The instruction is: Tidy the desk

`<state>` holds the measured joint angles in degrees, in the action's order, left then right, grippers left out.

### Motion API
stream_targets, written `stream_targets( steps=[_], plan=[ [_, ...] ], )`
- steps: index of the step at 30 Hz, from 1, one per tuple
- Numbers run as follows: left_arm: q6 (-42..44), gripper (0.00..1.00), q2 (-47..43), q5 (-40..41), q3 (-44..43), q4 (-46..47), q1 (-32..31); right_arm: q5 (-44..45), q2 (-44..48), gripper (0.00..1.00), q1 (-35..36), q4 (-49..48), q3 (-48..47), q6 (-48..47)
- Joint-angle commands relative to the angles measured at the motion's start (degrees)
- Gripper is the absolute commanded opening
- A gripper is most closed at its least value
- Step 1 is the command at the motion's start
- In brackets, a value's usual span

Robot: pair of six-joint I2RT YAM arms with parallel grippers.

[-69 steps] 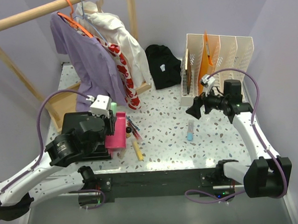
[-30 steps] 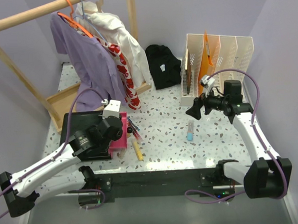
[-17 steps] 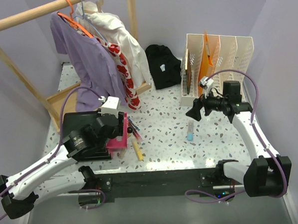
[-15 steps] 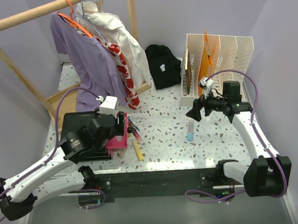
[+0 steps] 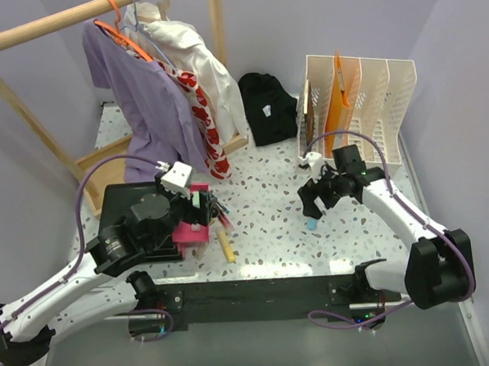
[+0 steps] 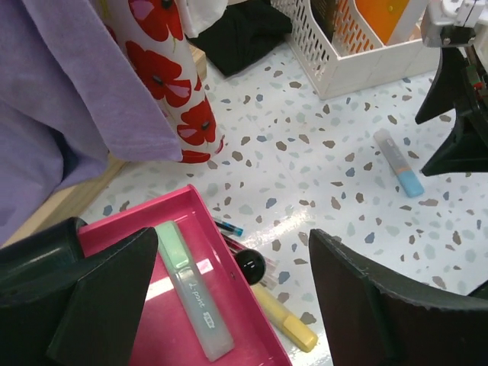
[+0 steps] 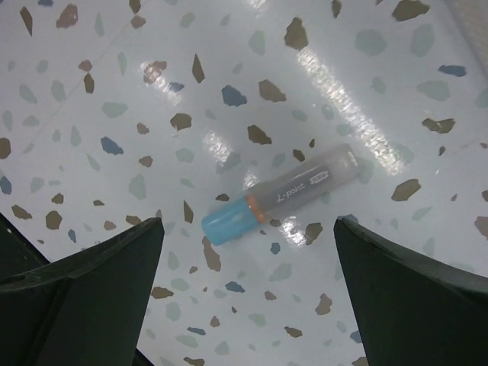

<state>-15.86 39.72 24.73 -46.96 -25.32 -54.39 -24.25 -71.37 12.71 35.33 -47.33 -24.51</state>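
The desk (image 5: 266,200) is white terrazzo. A pink tray (image 5: 187,233) sits at its left front, and a green highlighter (image 6: 191,293) lies loose in the pink tray (image 6: 130,335). My left gripper (image 5: 199,205) hovers open just above it; in the left wrist view the left gripper (image 6: 236,305) has nothing between its fingers. A blue-capped highlighter (image 7: 278,194) lies flat on the desk (image 7: 145,114). My right gripper (image 7: 248,286) stands open above it, a finger on either side, not touching. From above, the right gripper (image 5: 315,199) hides most of that blue-capped highlighter (image 5: 311,224).
A yellow highlighter (image 5: 225,245), a black round cap (image 6: 249,265) and pens lie just right of the tray. A black drawer unit stands under my left arm. A white file rack (image 5: 359,103), black cloth (image 5: 267,106) and hanging clothes (image 5: 162,97) stand at the back.
My left gripper opened and let go of the green highlighter into the pink tray. My right arm swung down and left until it came over the blue-capped highlighter.
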Motion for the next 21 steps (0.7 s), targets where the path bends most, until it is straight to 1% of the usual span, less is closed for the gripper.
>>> stream_targets(
  steps=[1, 3, 8, 13, 15, 17, 21],
  plan=[
    [9.1, 0.86, 0.9, 0.0, 0.3, 5.5, 0.2, 8.4, -0.7, 0.99, 3.9, -2.0, 0.9, 1.6],
    [10.2, 0.86, 0.7, 0.6, 1.0, 6.7, 0.2, 9.8, -1.2, 0.99, 5.1, -2.5, 1.2, 1.9],
    [11.5, 0.86, -2.1, 2.0, 6.2, 11.3, 0.2, 11.5, -4.1, 0.98, 7.4, -2.6, 0.9, 1.9],
    [11.2, 0.87, -4.6, 5.6, 7.0, 9.1, 0.3, 13.6, -9.8, 0.92, 9.3, -2.6, 0.0, 2.2],
    [10.6, 0.87, -5.9, 5.6, 7.4, 8.7, 0.3, 14.1, -10.6, 0.9, 9.7, -3.4, 0.0, 2.9],
    [10.1, 0.87, -7.6, 5.2, 8.0, 9.1, 0.3, 15.5, -12.0, 0.86, 10.1, -4.1, 0.0, 3.6],
    [10.4, 0.87, -8.3, 5.1, 8.1, 9.1, 0.7, 17.7, -14.3, 0.84, 10.4, -4.5, -0.2, 4.2]
  ],
)
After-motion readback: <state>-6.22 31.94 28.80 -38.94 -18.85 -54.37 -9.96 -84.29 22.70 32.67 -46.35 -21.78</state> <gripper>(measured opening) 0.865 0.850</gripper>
